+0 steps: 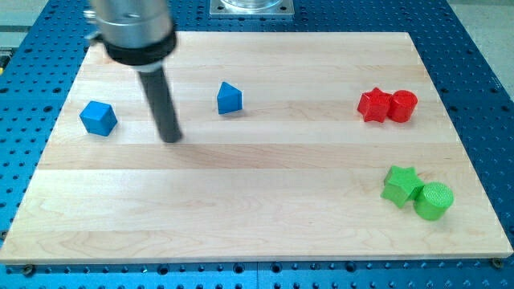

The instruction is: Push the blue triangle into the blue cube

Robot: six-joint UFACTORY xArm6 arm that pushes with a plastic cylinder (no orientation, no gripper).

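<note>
We note a pale wooden counter [265,209] made of glued planks with visible grain running from the view's left to the view's right, its surface smooth and matt. It rests on a blue metal base plate [482,56] drilled with a regular grid of small holes, which shows on all sides of the board; a grey metal fitting [252,7] sits at the view's top edge. Our arm carries no jaws, so nothing is gripped or held: it ends in a silver and black cylindrical collar [132,30] from which a straight dark rod descends, and my tip [170,140] meets the counter in the left half of the view. The blocks appear to be solid, matt plastic. The blue triangle [229,98], a wedge-like block with a peaked top, stands to the view's right of my tip and slightly toward the view's top, near but apart from it. The blue cube [99,118] lies to the view's left of my tip, also apart, so my tip stands between the two blue blocks, a little lower in the view than both. We record no contact between my tip and either block. At the view's right, a red star [373,105] touches a red cylinder [402,106]. Lower at the right, a green star [400,185] touches a green cylinder [434,201]. Both pairs lie well apart from the blue blocks.
</note>
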